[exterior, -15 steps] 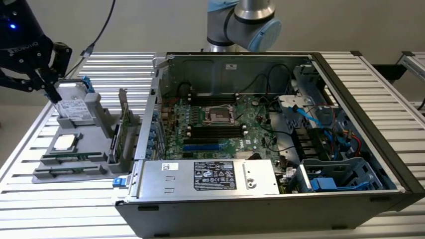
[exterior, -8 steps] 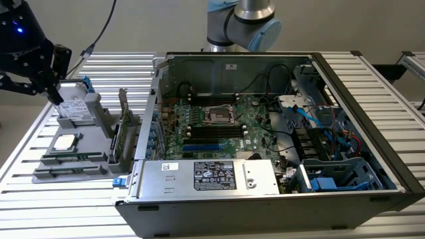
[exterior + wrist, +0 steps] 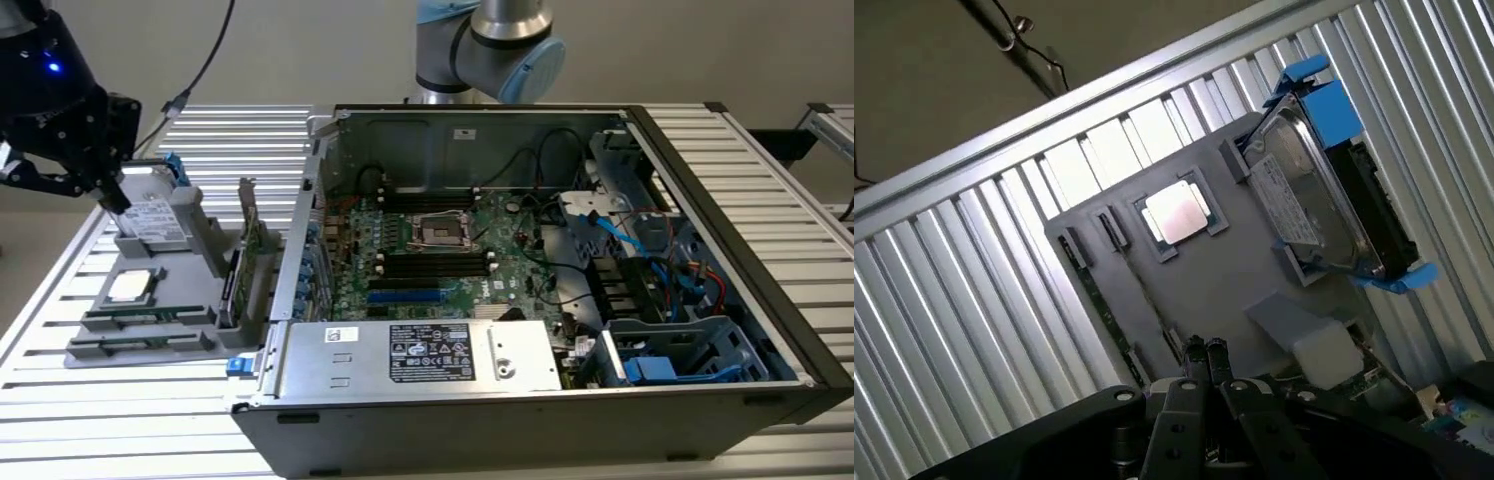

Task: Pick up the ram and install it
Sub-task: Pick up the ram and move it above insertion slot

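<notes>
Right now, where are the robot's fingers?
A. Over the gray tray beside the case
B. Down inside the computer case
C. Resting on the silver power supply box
A: the fingers hang over the gray tray, close to the hard drive, at the exterior view's left of the open computer case.

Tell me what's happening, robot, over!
Gripper shut, empty, over the gray holder. Ram lying in its holder slot, untouched. Hard drive stands beside, not blocking.
</notes>
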`<state>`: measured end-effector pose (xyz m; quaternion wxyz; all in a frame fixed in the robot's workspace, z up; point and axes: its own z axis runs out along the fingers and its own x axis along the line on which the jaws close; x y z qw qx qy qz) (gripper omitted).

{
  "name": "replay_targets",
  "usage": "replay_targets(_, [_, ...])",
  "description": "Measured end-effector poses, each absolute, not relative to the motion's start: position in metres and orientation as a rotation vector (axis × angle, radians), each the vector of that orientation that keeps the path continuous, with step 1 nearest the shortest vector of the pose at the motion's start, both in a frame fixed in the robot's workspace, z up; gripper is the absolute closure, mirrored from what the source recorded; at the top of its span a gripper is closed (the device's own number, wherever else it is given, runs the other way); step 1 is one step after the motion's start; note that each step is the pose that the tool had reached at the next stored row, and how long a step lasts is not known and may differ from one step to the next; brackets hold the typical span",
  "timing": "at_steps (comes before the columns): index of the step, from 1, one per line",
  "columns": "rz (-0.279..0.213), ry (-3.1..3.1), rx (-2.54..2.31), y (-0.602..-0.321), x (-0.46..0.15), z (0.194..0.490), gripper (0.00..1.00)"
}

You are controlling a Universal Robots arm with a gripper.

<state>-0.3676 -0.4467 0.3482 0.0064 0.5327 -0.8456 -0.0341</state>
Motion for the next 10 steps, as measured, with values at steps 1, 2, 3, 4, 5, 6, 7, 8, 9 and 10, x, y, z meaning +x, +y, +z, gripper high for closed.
replay_targets(1, [-0.110, -2.631, 1.691, -0.4467, -0.3676, 0.3475, 0.90])
replay_targets(2, [-0.113, -2.616, 1.716, -0.4467, -0.3676, 0.3469, 0.90])
replay_targets(3, [-0.117, -2.600, 1.741, -0.4467, -0.3676, 0.3463, 0.90])
replay_targets(4, [-0.121, -2.585, 1.765, -0.4467, -0.3676, 0.3459, 0.90])
replay_targets(5, [-0.125, -2.570, 1.788, -0.4467, -0.3676, 0.3454, 0.90])
replay_targets(6, [-0.129, -2.555, 1.812, -0.4467, -0.3676, 0.3450, 0.90])
replay_targets(7, [-0.134, -2.537, 1.837, -0.4467, -0.3676, 0.3446, 0.90])
replay_targets(8, [-0.138, -2.522, 1.861, -0.4467, -0.3676, 0.3442, 0.90])
replay_targets(9, [-0.142, -2.505, 1.884, -0.4467, -0.3676, 0.3439, 0.90])
replay_targets(10, [-0.147, -2.489, 1.908, -0.4467, -0.3676, 0.3436, 0.90])
